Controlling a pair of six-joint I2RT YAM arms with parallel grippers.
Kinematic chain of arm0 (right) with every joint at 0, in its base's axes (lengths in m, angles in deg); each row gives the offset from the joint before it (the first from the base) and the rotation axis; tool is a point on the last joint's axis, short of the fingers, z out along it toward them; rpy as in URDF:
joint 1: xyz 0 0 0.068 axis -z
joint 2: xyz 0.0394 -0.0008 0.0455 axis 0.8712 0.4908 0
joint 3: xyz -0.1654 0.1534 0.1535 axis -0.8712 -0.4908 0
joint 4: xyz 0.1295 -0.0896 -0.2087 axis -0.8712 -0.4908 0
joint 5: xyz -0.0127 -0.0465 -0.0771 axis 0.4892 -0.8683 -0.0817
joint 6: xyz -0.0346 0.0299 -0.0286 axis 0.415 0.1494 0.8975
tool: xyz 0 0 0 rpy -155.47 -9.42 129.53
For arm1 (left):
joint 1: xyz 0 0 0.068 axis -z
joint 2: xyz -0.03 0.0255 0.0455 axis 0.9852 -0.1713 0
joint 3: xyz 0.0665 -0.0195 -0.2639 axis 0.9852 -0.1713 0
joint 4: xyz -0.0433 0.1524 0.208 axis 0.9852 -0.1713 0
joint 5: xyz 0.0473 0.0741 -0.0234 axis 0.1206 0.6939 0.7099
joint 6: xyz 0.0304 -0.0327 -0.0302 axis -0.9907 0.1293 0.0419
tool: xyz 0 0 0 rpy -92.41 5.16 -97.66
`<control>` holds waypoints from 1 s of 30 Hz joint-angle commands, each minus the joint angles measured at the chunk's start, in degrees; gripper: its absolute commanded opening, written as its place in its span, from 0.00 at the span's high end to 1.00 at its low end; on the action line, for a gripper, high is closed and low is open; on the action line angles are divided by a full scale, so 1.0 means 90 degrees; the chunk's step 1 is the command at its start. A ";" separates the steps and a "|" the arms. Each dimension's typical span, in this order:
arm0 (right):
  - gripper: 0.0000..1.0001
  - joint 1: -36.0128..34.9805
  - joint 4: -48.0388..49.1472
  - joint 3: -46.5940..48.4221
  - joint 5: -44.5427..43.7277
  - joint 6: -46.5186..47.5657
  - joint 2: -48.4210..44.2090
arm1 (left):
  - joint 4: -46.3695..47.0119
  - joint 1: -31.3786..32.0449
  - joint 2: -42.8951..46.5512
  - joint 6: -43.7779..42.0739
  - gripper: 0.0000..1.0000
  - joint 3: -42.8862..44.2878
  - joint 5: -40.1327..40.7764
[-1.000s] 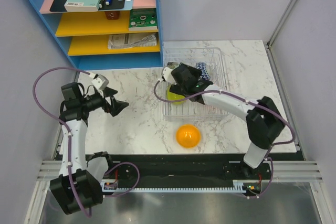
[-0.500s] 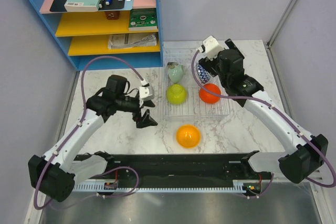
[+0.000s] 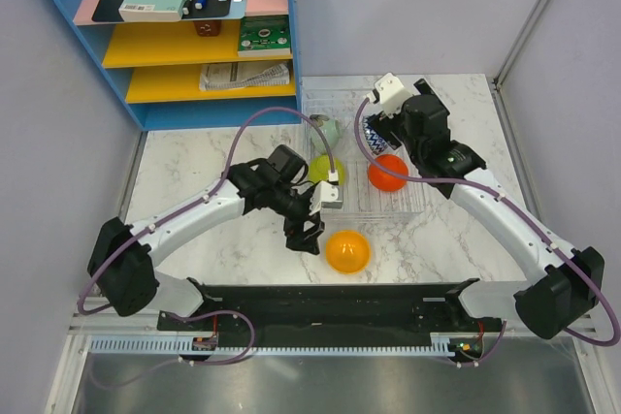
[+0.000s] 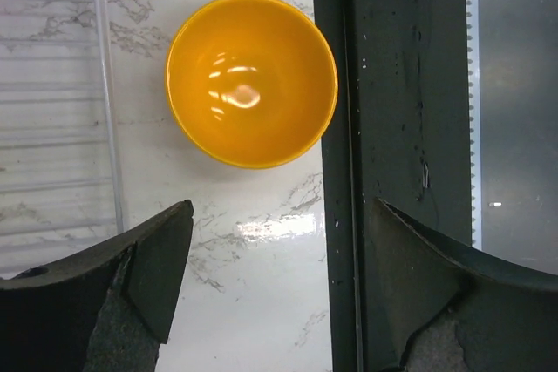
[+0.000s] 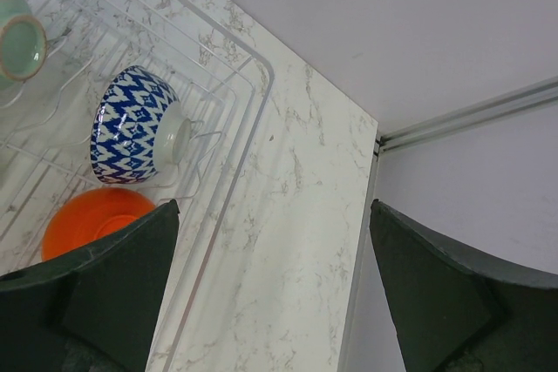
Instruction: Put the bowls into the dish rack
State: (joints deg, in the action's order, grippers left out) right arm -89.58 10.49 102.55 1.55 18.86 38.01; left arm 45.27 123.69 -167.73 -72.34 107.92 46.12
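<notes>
fingers (image 4: pixel 148 267) of the left gripper (image 4: pixel 279 215) spread wide and empty, just short of the orange bowl (image 4: pixel 251 80), which sits upright on the marble table (image 4: pixel 261 302) beside the dish rack (image 4: pixel 109 128); right gripper (image 5: pixel 272 206) likewise agape, empty, above the rack's far corner, where the patterned bowl (image 5: pixel 131 124), red bowl (image 5: pixel 91 215) and pale grey-green bowl (image 5: pixel 22 41) sit racked
</notes>
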 commanded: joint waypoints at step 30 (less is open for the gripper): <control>0.03 0.0026 -0.0068 -0.0071 0.0612 -0.0342 -0.0292 | 0.1295 0.1040 -0.2025 0.0465 0.27 0.0759 0.1918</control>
State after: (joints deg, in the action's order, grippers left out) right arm -89.58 9.77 101.89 5.50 17.07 36.88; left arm 49.82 132.80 -183.84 -68.82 117.34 55.15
